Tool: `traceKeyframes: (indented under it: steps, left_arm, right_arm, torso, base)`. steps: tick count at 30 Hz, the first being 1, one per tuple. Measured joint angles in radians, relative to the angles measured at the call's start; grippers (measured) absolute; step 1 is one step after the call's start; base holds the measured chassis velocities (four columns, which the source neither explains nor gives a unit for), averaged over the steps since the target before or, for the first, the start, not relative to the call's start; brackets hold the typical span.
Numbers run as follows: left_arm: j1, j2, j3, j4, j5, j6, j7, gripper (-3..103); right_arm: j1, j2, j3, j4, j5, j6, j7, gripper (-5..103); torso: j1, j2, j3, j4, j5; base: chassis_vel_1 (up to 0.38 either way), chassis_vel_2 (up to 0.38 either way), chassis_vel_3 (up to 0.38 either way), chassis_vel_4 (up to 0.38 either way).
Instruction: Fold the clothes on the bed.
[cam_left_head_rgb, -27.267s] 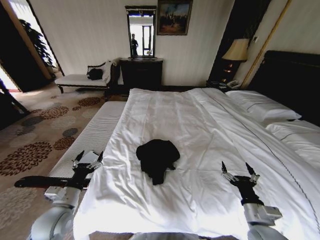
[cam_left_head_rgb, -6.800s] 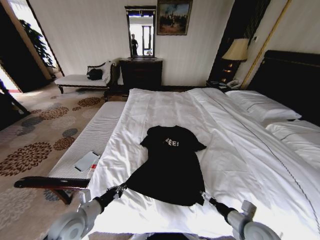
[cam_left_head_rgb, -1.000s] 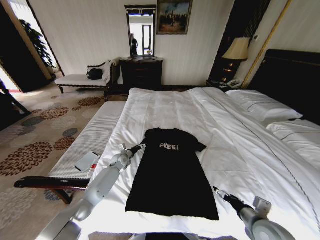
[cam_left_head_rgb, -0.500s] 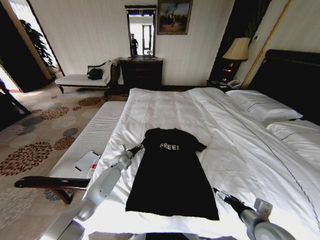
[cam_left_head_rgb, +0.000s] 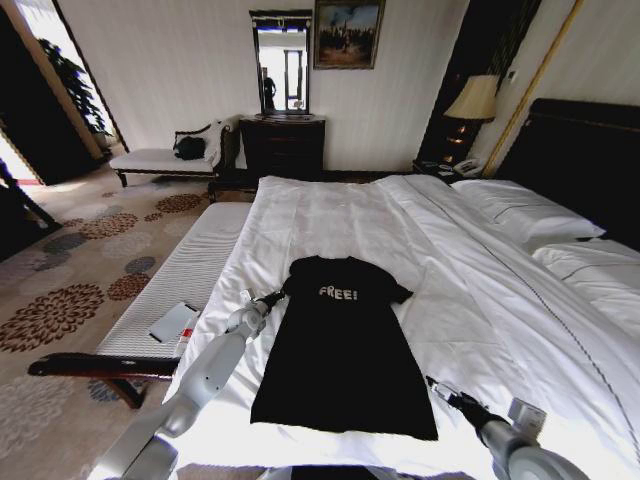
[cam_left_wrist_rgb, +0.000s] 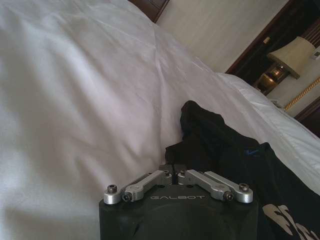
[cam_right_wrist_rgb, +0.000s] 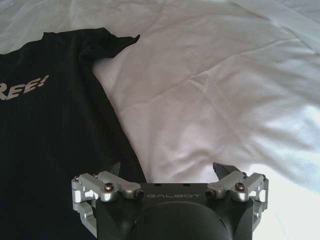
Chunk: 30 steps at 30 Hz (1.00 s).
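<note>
The clothes are one black T-shirt (cam_left_head_rgb: 340, 350) with white "FREE!" lettering, lying flat and face up on the white bed (cam_left_head_rgb: 420, 240), hem toward me. My left gripper (cam_left_head_rgb: 274, 297) reaches in at the shirt's left shoulder. In the left wrist view this gripper (cam_left_wrist_rgb: 174, 169) has its fingers pressed together at the edge of the crumpled sleeve (cam_left_wrist_rgb: 197, 125). My right gripper (cam_left_head_rgb: 437, 386) sits low beside the hem's right corner. The right wrist view shows the same gripper (cam_right_wrist_rgb: 168, 171) open, one fingertip (cam_right_wrist_rgb: 114, 169) over the shirt's side edge (cam_right_wrist_rgb: 60, 115), the other over bare sheet.
A pale cushioned bench (cam_left_head_rgb: 195, 262) runs along the bed's left side with a white booklet (cam_left_head_rgb: 172, 322) on it. Pillows (cam_left_head_rgb: 525, 212) and a dark headboard (cam_left_head_rgb: 590, 160) are at the right. A dresser with mirror (cam_left_head_rgb: 283, 145) and a lamp (cam_left_head_rgb: 472, 100) stand by the far wall.
My left gripper has moved in from the bed's left edge to the shirt's shoulder. The right arm has moved lower, and the shirt has gone from a crumpled bundle to lying flat.
</note>
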Motion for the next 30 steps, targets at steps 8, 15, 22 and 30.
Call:
traceKeyframes:
  steps: [8,15,22,30]
  left_arm:
    - [-0.018,0.042,-0.033,-0.002,-0.035,-0.001,0.0,0]
    - [-0.026,0.1,-0.056,-0.021,-0.073,-0.001,0.0,0]
    - [-0.013,0.133,-0.065,-0.029,-0.089,-0.001,0.0,0]
    - [-0.009,0.151,-0.074,-0.006,-0.105,-0.007,0.0,0]
  right_arm:
    - [0.001,0.005,-0.007,-0.002,-0.005,0.0,0.0,100]
    - [0.008,-0.002,-0.01,-0.003,-0.004,0.0,0.0,100]
    - [0.011,-0.011,-0.01,-0.004,-0.002,-0.001,0.0,100]
    - [-0.014,0.003,-0.004,0.005,-0.01,-0.002,-0.002,100]
  torso:
    - [0.0,0.0,0.0,-0.0001,-0.0001]
    - [0.0,0.0,0.0,-0.0001,0.0]
    - [0.0,0.0,0.0,0.0001,0.0]
    - [0.0,0.0,0.0,-0.0006,0.0]
  base:
    - [0.0,0.0,0.0,0.0]
    - [0.0,0.0,0.0,0.0]
    - [0.0,0.0,0.0,0.0]
    - [0.0,0.0,0.0,0.0]
